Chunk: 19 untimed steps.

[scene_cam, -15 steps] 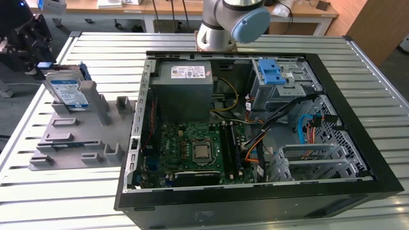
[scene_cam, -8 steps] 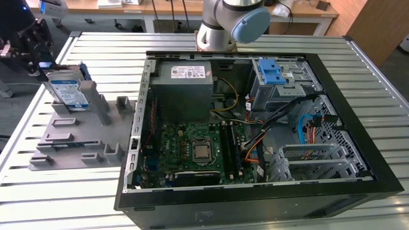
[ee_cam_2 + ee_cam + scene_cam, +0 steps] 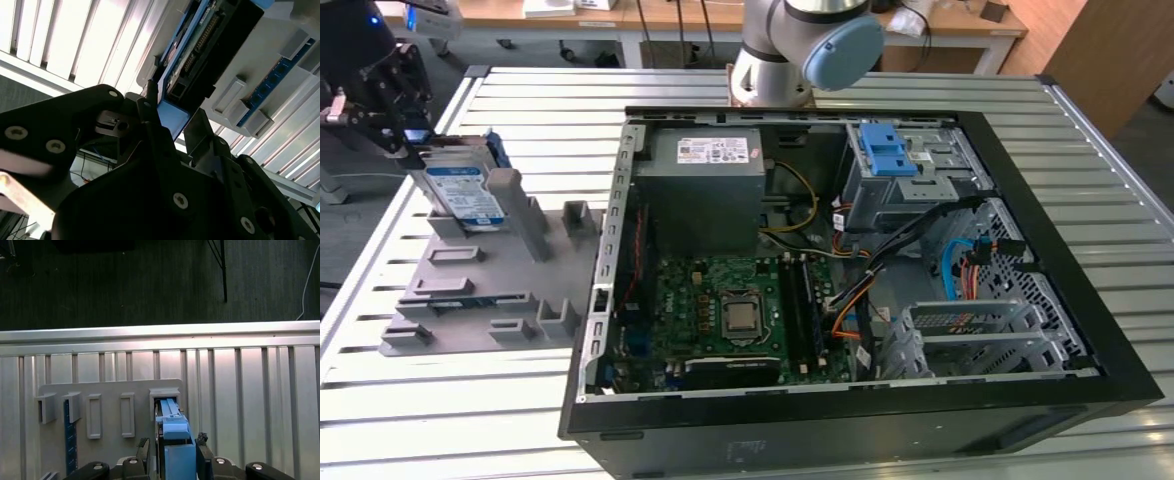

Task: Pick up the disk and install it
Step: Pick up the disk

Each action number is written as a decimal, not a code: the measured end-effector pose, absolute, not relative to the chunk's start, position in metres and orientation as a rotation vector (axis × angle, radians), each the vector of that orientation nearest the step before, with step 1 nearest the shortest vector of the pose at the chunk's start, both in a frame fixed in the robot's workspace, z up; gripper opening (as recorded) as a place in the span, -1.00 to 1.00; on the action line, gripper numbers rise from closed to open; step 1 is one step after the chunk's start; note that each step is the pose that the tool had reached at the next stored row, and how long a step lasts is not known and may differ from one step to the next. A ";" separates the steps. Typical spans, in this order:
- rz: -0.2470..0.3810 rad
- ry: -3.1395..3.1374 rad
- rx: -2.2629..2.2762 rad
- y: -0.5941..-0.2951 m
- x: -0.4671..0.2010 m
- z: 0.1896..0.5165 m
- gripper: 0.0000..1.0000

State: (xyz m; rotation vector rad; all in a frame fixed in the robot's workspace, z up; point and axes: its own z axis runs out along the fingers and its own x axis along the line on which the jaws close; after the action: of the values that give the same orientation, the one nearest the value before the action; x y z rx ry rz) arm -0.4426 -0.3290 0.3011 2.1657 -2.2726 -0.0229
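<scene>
Currently the disk is seen standing upright on its edge at the far corner of the grey holder, at the exterior view's left, well apart from the open computer case on the slatted table. The gripper is placed over the disk's top edge. In the first wrist view the disk is shown edge-on between the two fingers, its blue bracket flanked closely on both sides, with its far end at one slot of the holder. In the second wrist view the fingers are part open on either side of the bracket, so the disk is not yet pinched between them.
</scene>
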 end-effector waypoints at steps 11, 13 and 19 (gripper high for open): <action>-0.034 -2.270 2.164 -0.329 -0.443 0.293 0.11; -0.034 -2.271 2.164 -0.329 -0.443 0.291 0.11; -0.034 -2.270 2.164 -0.329 -0.443 0.290 -0.06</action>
State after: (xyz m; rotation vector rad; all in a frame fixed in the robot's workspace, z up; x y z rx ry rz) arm -0.4426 -0.3290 0.2901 2.1637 -2.2704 -0.0341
